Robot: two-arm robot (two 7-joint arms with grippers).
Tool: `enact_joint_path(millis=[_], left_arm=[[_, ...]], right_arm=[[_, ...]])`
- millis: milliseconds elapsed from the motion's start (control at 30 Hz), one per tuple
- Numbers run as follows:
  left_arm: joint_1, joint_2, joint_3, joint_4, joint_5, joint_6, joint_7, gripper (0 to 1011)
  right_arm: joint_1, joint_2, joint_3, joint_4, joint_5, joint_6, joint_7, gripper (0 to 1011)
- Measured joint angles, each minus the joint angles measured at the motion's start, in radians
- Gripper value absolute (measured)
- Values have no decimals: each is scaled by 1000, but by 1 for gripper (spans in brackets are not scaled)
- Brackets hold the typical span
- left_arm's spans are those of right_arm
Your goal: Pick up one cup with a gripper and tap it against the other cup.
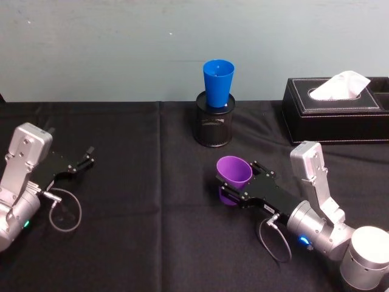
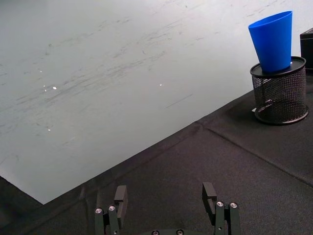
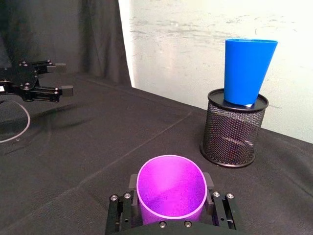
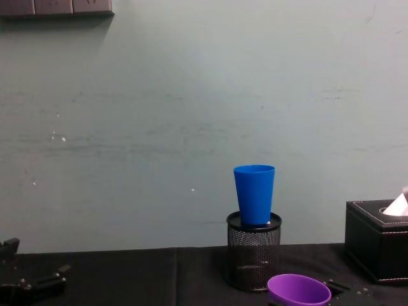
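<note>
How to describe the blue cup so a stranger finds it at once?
At the far edge of the table, a black mesh holder stands left of the tissue box. The blue cup sits on its top. Only it is blue and raised; the purple cup is low in the right gripper.

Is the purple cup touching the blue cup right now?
Apart. The head view shows bare black cloth between the purple cup, held in the right end effector, and the blue cup standing on the mesh pen holder.
</note>
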Motion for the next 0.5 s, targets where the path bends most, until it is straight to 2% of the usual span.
enact_joint_path(millis=[133, 267, 367, 500], left_arm=[[0, 0, 0, 0, 0, 0, 0, 1000], [0, 0, 0, 0, 0, 0, 0, 1000], [0, 0, 0, 0, 0, 0, 0, 1000], [0, 0, 0, 0, 0, 0, 0, 1000]], right_arm=[[-4, 4, 9, -19, 1, 14, 10, 731], [-9, 12, 23, -63, 10, 55, 21, 731], [-9, 25, 37, -122, 27, 130, 24, 731], [-2, 37, 50, -169, 46, 187, 23, 731]])
